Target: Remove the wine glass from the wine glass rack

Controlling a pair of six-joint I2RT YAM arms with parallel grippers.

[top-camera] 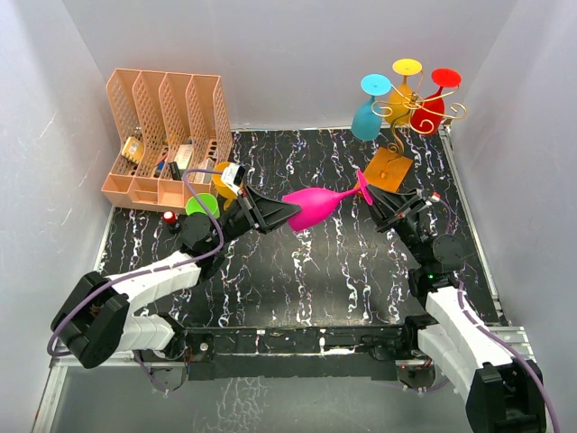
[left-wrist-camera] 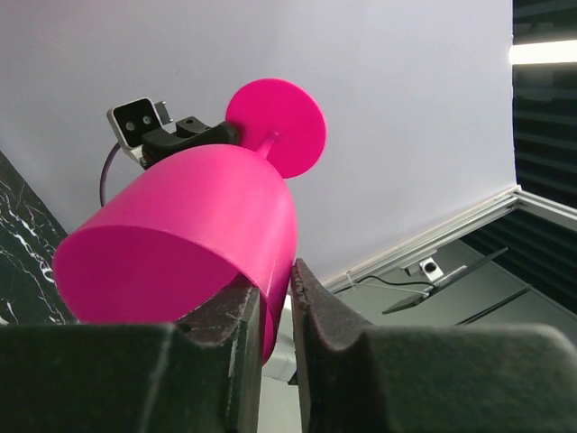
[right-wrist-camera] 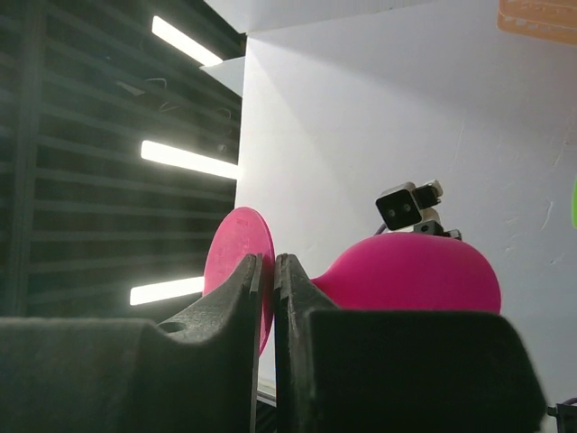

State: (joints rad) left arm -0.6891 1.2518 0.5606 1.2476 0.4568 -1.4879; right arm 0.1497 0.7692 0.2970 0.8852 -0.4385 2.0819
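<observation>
Behind left end effector (left-wrist-camera: 275,290), glass (left-wrist-camera: 189,230) half-hidden

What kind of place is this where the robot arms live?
Probably a robot test booth in a lab, not a home. Plain white walls box in a black marbled table, two robot arms are mounted at its near edge, and colourful glasses sit on a gold wine glass rack.

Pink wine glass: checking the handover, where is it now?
Top view, centre: the pink wine glass hangs sideways between the left gripper at its bowl and the right gripper at its foot, off the rack.
</observation>
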